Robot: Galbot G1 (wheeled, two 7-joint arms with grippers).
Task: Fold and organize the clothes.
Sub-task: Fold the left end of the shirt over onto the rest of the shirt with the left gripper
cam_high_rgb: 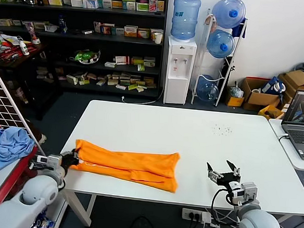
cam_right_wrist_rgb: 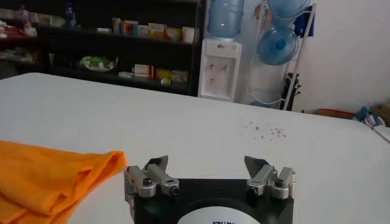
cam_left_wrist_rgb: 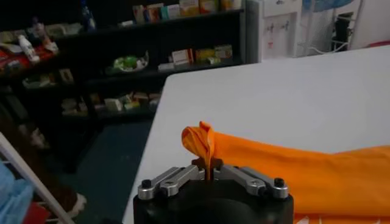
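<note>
Storeroom shelves behind, white worktop (cam_high_rgb: 202, 143) up front. Left claw (cam_high_rgb: 75, 158) is pinching the orange T-shirt (cam_high_rgb: 130, 167) by its end; shirt stretches away toward the released right claw (cam_high_rgb: 223, 171). Looks mid-fold, so next it probably carries that end across.

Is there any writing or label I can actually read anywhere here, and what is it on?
None can be read.
Boxes on the dark shelves: printing too small.
Bright orange soft T-shirt: only a sliver of white print shows, in the left wrist view.
Right gripper, open: its white round label is cut off.
Blue water bottles, white dispenser, laptop: no legible text.
</note>
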